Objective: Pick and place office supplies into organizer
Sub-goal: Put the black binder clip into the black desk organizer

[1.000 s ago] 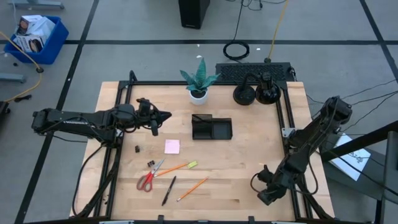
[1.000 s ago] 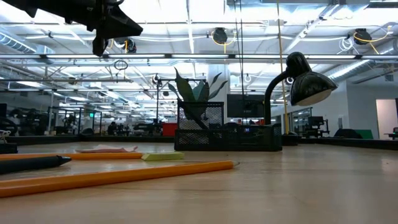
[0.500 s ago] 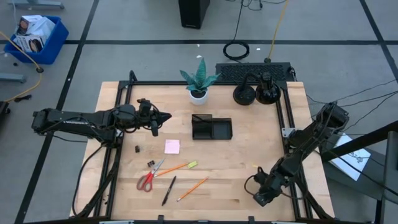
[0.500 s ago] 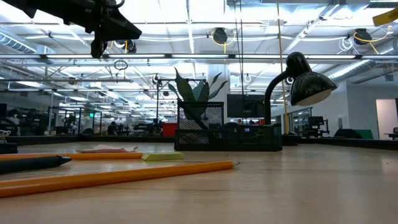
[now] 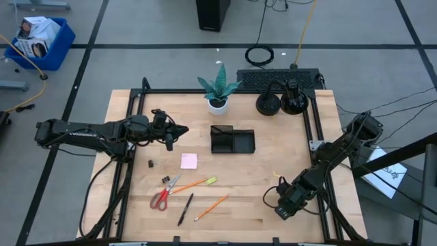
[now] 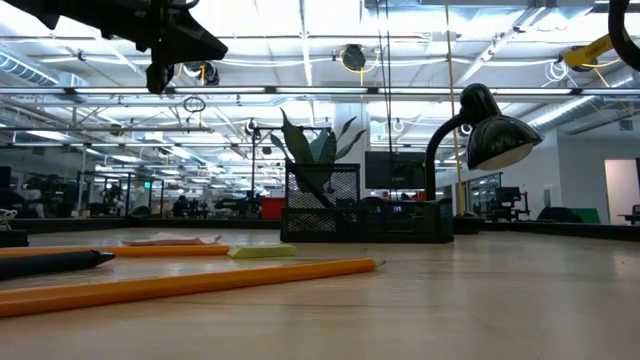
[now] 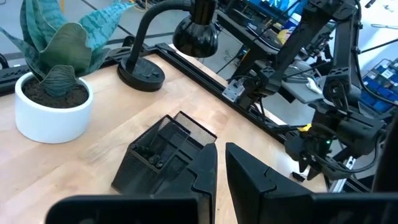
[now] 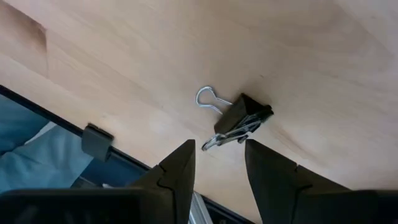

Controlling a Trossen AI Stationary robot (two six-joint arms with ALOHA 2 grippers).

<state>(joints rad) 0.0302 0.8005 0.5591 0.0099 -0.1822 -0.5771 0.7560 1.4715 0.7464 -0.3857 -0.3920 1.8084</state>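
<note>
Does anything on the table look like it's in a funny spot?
Yes: one binder clip lies alone by the table's edge under the open right gripper, far from the scissors and pencils.

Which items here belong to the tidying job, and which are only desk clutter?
Job: organizer, scissors, sticky-note pad, pencils, pen, eraser, binder clip in front of the open right gripper.
Clutter: potted plant, desk lamp, keyboard.
</note>
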